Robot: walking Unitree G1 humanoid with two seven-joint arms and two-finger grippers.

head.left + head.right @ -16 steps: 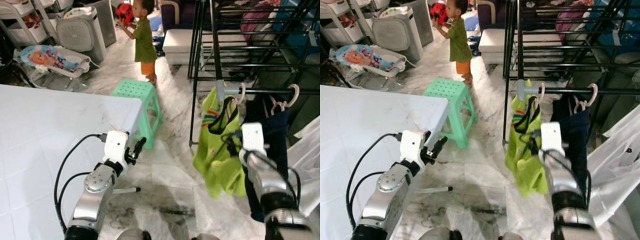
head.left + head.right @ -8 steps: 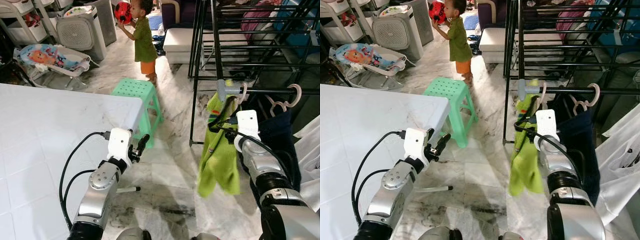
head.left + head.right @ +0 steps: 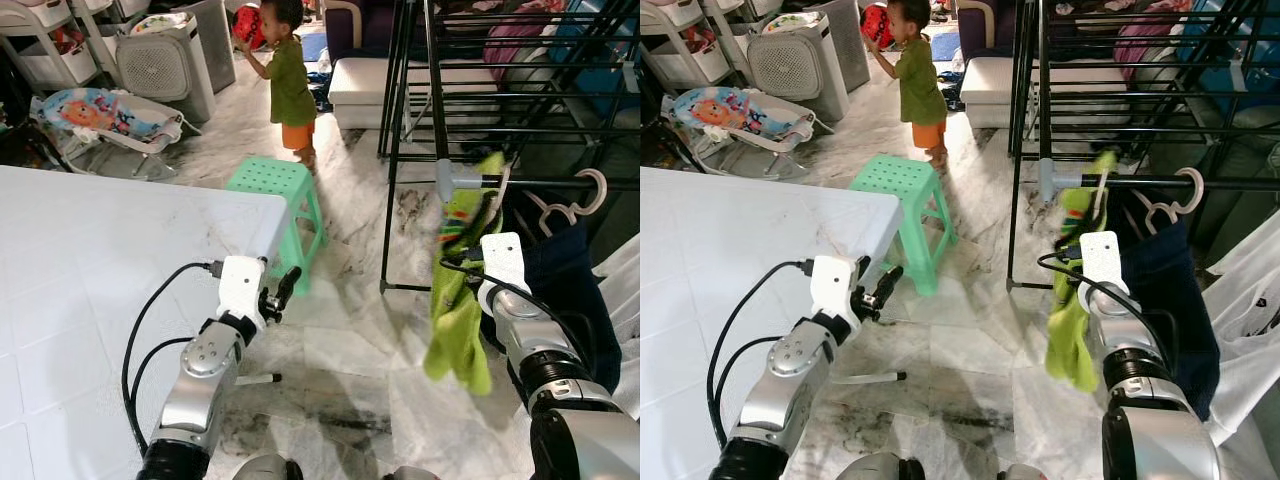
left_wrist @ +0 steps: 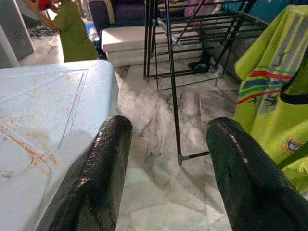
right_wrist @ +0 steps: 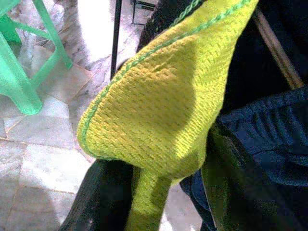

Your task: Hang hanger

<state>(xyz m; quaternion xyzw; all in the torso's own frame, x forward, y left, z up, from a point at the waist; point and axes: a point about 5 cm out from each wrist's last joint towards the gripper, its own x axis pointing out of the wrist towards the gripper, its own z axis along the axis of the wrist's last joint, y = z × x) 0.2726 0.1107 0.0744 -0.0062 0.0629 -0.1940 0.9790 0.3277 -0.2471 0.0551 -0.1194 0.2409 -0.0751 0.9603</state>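
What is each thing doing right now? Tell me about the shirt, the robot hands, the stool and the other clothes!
green shirt: hanging at the rack rail, twisted edge-on.
right gripper: raised at the shirt, cloth between its fingers.
left gripper: open, holding nothing, beside the white table.
drying rack: standing upright.
dark garment: hanging on the rail.
pale hanger: hooked on the rail.
green stool: upright on the floor.

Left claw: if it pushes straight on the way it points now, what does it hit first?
Probably nothing close: the left claw looks over bare floor toward the drying rack, whose black upright would likely come first. Depth is hard to judge.
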